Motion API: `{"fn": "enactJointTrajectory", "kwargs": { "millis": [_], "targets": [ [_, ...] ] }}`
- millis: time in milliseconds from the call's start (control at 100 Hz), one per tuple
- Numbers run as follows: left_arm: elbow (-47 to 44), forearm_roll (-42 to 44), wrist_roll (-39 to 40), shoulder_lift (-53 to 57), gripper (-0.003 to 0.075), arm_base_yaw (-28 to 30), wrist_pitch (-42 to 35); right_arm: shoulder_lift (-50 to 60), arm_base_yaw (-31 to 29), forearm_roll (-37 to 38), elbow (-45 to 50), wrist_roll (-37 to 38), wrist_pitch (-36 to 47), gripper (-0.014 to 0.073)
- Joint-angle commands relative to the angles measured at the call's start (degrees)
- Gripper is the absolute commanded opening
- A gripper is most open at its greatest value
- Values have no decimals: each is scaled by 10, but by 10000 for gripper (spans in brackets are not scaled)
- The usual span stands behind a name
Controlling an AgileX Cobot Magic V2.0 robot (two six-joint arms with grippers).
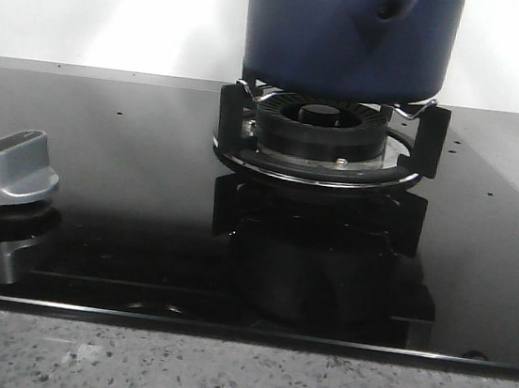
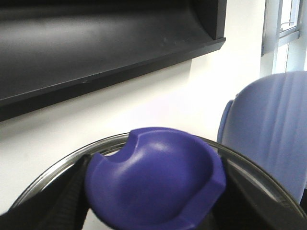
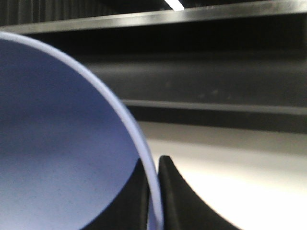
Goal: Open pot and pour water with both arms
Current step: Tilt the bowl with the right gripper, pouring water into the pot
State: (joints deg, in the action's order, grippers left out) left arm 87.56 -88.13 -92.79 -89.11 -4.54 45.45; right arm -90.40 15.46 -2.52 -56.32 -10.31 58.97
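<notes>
The large dark navy-blue round pot is sitting upright on the black burner grate of the glossy black glass hob, its holed handle stub facing the front camera. The left gripper is clamping the purple-blue dished lid knob above a chrome-rimmed lid. The right gripper is pinching a pale-edged blue round rim between its dark fingers.

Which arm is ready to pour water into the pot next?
Probably the right arm: the right gripper pinches the blue bowl's rim, ready to tip. The left gripper is clamped on the lid knob.
</notes>
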Motion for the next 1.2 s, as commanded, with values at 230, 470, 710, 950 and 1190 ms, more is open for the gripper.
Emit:
{"fn": "enactJointTrajectory", "kwargs": {
  "millis": [230, 470, 710, 950, 1190],
  "targets": [
    [23, -47, 6, 29, 316, 2, 1, 30, 1, 4, -14, -1, 79, -68],
    [23, -47, 6, 29, 316, 2, 1, 32, 1, 3, -14, -1, 100, -68],
    [23, -47, 6, 29, 316, 2, 1, 34, 1, 3, -14, -1, 108, -68],
    [23, -47, 6, 29, 316, 2, 1, 34, 1, 3, -14, -1, 111, -68],
    [23, -47, 6, 29, 316, 2, 1, 34, 1, 3, -14, -1, 108, -68]
  ]
}}
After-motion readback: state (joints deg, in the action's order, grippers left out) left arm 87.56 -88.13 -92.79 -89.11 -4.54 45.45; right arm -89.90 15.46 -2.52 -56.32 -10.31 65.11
